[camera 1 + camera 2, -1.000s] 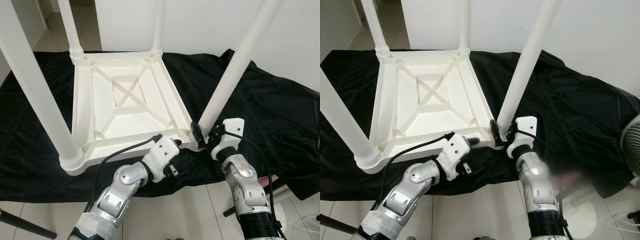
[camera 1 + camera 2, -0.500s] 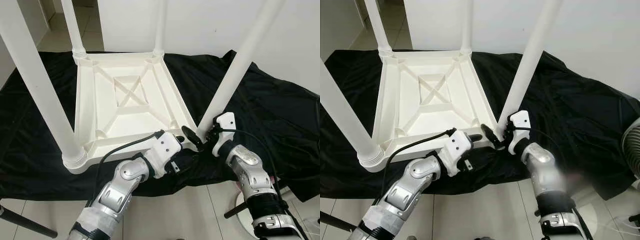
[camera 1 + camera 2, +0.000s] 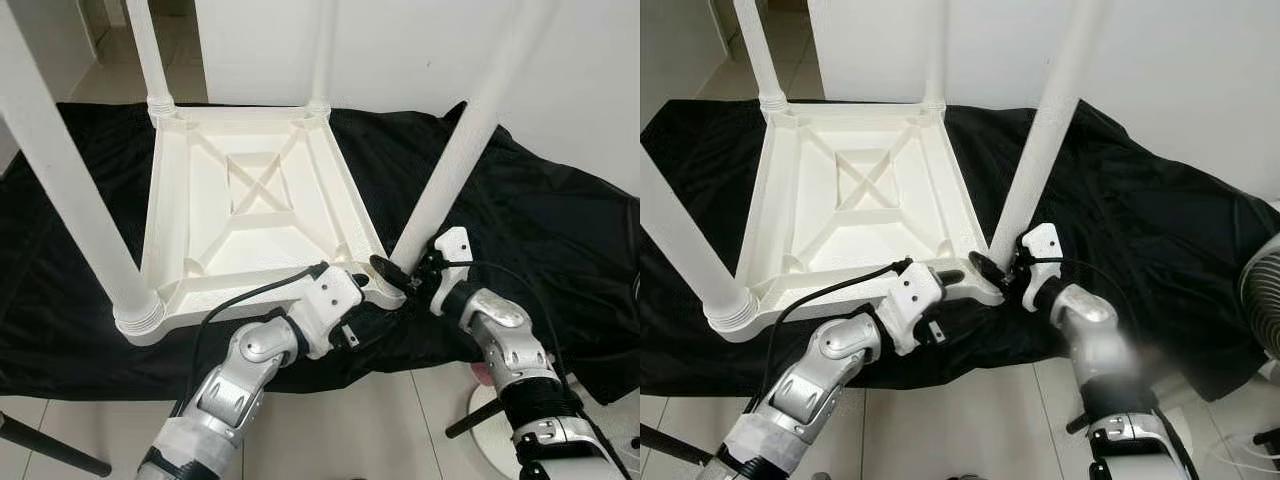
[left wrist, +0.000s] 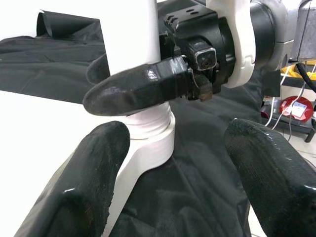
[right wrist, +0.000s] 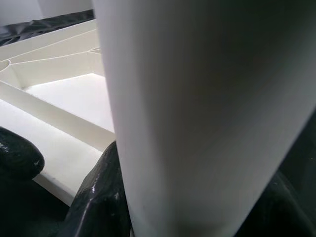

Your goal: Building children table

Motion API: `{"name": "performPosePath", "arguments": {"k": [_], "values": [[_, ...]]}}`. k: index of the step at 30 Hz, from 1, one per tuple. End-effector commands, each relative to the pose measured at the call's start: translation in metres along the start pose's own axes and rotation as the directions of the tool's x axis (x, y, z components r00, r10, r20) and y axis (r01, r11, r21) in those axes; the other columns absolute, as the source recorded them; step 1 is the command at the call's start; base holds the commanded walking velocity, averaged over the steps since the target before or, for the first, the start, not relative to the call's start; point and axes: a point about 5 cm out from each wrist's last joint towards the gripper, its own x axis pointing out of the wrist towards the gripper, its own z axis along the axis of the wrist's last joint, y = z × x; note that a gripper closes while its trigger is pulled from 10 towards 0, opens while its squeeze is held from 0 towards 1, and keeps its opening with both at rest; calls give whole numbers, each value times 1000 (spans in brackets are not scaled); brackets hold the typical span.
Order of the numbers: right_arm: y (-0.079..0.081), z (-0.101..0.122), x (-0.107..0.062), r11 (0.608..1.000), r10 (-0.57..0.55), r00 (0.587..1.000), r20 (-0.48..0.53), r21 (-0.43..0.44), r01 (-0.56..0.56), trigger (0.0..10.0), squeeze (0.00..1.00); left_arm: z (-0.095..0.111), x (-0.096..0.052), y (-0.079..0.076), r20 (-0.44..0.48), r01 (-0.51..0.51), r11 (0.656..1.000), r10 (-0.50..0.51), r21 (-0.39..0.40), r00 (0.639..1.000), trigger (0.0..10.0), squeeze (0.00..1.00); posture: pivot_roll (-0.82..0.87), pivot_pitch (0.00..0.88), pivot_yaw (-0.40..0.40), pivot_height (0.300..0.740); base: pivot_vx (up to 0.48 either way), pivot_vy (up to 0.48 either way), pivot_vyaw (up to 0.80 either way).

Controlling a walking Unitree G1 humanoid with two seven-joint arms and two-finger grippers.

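A white plastic children's table (image 3: 250, 215) lies upside down on a black cloth, its legs pointing up. The near right leg (image 3: 455, 180) stands tilted in its corner socket (image 4: 148, 143). My right gripper (image 3: 392, 272) is shut on the base of this leg (image 5: 197, 123), with one finger (image 4: 138, 89) across its front and the other behind. My left gripper (image 4: 173, 133) is open just before that same corner, its fingers (image 3: 948, 276) low by the table's rim and apart from the leg.
The black cloth (image 3: 540, 230) covers the work table under the children's table and spreads right. Other legs rise at the near left (image 3: 70, 190) and at the back (image 3: 150, 60). Tiled floor (image 3: 370, 430) lies in front; a fan (image 3: 1265, 300) stands right, a black pole (image 3: 50, 450) lower left.
My right arm has swung out to the right and turned its wrist, so its fingers now reach sideways around the leg's base. The left arm has barely moved.
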Motion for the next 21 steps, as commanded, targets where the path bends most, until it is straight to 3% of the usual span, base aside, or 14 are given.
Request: {"name": "performPosePath", "arguments": {"k": [1, 2, 8, 10, 12, 14, 15, 16, 21], "values": [[-1, -8, -3, 1000, 8, 999, -45, 9, -7, 510, 0, -2, 0, -1, -8, -17, 1000, 17, -11, 1000, 10000, 0, -53, 62, -100, 740, 0, 0, 0], [-2, -7, -3, 1000, -19, 999, -39, 15, 20, 10000, 0, -1, 1, -2, -3, -19, 1000, 19, -12, 1000, 10000, 0, -58, 65, -101, 740, 0, 0, 0], [-5, 0, 1, 994, -104, 995, -8, 32, 104, 10000, 0, 1, 3, -4, 5, -18, 1000, 18, -16, 1000, 10000, 0, -62, 71, -100, 740, 0, 0, 0], [-8, 3, 3, 980, -195, 981, -18, 43, 196, 10000, 0, 0, 1, -6, 1, -12, 1000, 12, -19, 1000, 10000, 0, -52, 74, -93, 740, 0, 0, 0], [-8, 3, 3, 980, -195, 981, -18, 43, 196, 10000, 0, 0, 1, -6, 1, -12, 1000, 12, -19, 1000, 10000, 0, -52, 74, -93, 740, 0, 0, 0], [-3, 5, 6, 951, -302, 953, -26, 60, 303, 10000, 0, -3, -3, -7, -12, -15, 1000, 15, -19, 1000, 10000, 0, -32, 79, -92, 740, 0, 0, 0], [-3, 5, 6, 951, -302, 953, -26, 60, 303, 10000, 0, -3, -3, -7, -12, -15, 1000, 15, -19, 1000, 10000, 0, -32, 79, -92, 740, 0, 0, 0], [8, 3, 10, 908, -404, 914, -34, 105, 405, 10000, 0, -3, -7, -5, -18, -23, 1000, 22, -21, 1000, 10000, 0, -29, 85, -86, 740, 0, 0, 0], [15, 1, 12, 881, -454, 890, -42, 132, 455, 10000, 0, -3, -9, -4, -21, -25, 999, 24, -22, 999, 10000, 0, -33, 86, -80, 740, 0, 0, 0]]}}
